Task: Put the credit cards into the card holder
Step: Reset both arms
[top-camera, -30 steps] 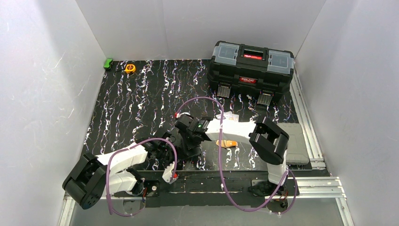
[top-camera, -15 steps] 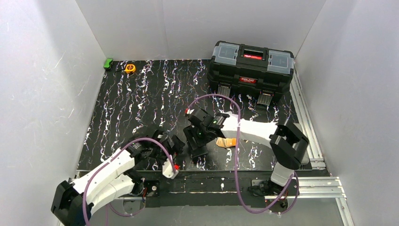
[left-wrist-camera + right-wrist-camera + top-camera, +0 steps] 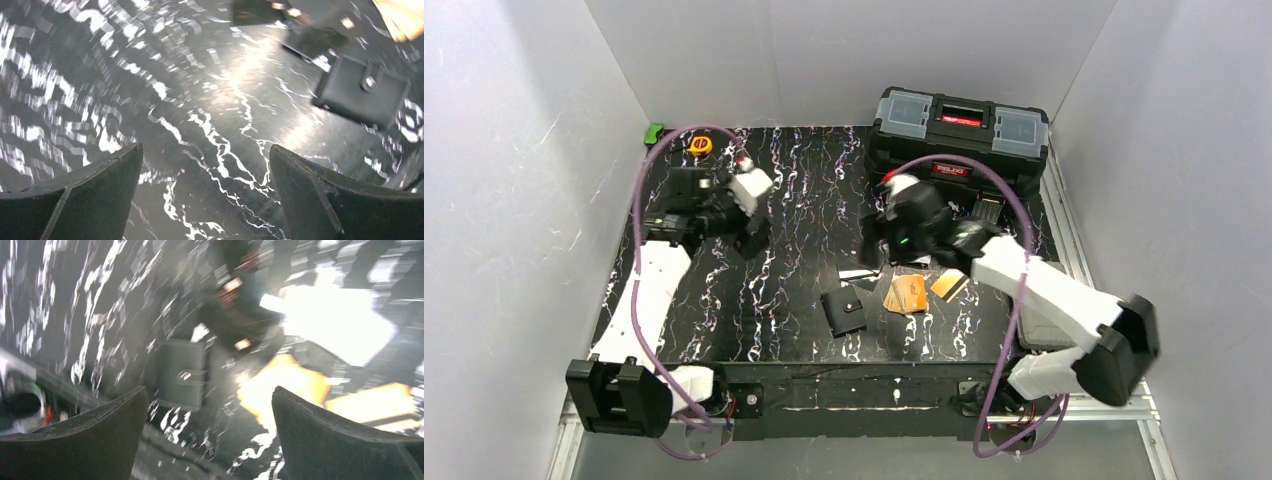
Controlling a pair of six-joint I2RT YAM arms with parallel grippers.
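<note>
The card holder (image 3: 842, 310) lies closed on the marbled black table, clasp tab up; it also shows in the left wrist view (image 3: 362, 92) and the right wrist view (image 3: 182, 372). Two orange credit cards (image 3: 906, 293) (image 3: 948, 285) lie just right of it, seen blurred from the right wrist (image 3: 282, 387) (image 3: 380, 405). Pale cards (image 3: 856, 272) (image 3: 340, 322) lie behind them. My left gripper (image 3: 756, 238) (image 3: 205, 147) hangs open over bare table, far left of the holder. My right gripper (image 3: 876, 238) (image 3: 210, 390) hangs open above and behind the cards, holding nothing.
A large black toolbox (image 3: 959, 135) stands at the back right, close behind the right wrist. A yellow tape measure (image 3: 700, 145) and a small green object (image 3: 654, 133) sit at the back left corner. White walls enclose the table on three sides.
Both arms have lifted away from the front centre, the left swinging back-left and the right back toward the toolbox. Both grippers opened wide. The card holder and cards are now uncovered.
</note>
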